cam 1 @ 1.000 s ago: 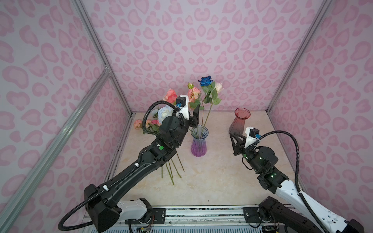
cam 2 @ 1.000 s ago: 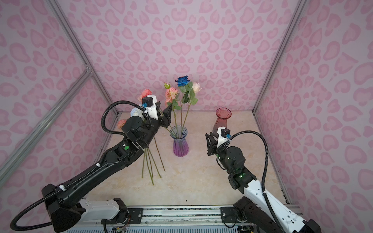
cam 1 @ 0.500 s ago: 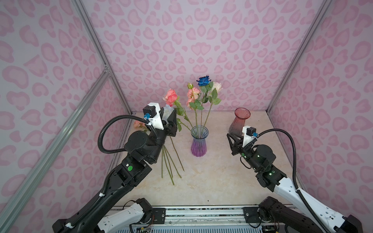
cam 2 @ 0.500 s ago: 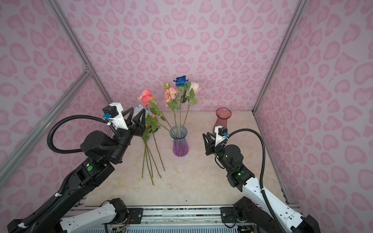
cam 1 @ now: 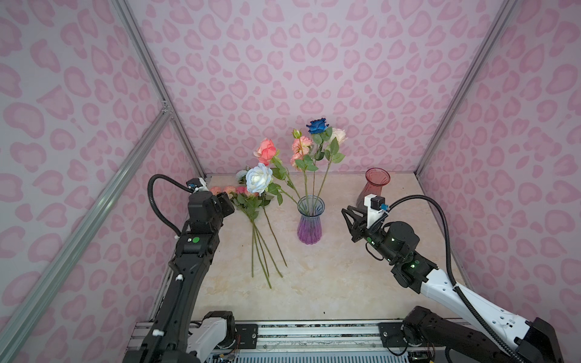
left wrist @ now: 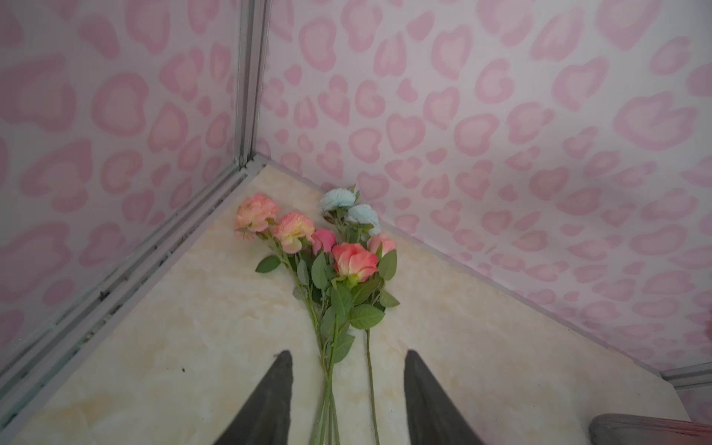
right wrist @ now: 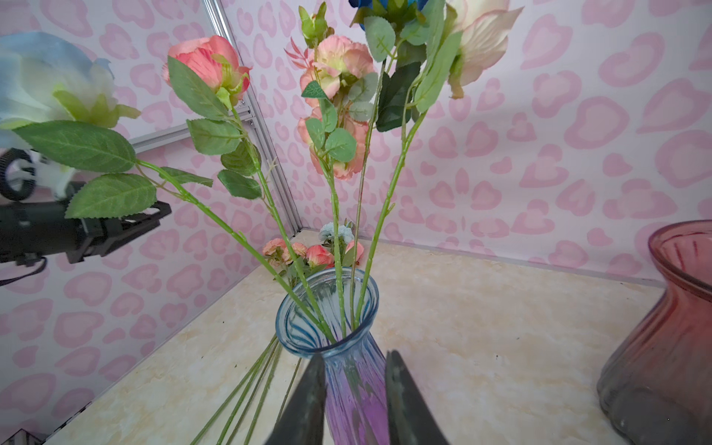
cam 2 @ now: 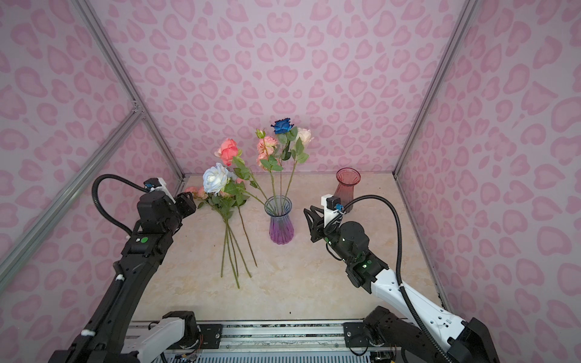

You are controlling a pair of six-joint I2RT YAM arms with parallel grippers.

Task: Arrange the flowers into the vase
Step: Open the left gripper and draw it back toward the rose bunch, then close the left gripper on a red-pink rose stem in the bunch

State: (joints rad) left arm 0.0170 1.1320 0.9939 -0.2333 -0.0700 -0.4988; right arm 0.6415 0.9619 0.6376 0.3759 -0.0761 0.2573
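While the right gripper (right wrist: 353, 358) sat narrow, the left gripper (left wrist: 347, 352) hung half-open over loose artificial roses (left wrist: 352, 262) in the far-left corner of the bench (cam 1: 345, 267), both empty. Singling out one rose seemed next.

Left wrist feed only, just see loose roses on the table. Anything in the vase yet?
Observer: Five flowers stand in the blue-purple vase.
Operator: Right arm?
Observer: The right gripper hangs beside that vase, open, not touching it.
Operator: Second vase?
Observer: Yes, a red vase farther back than the right gripper, no stems in it.
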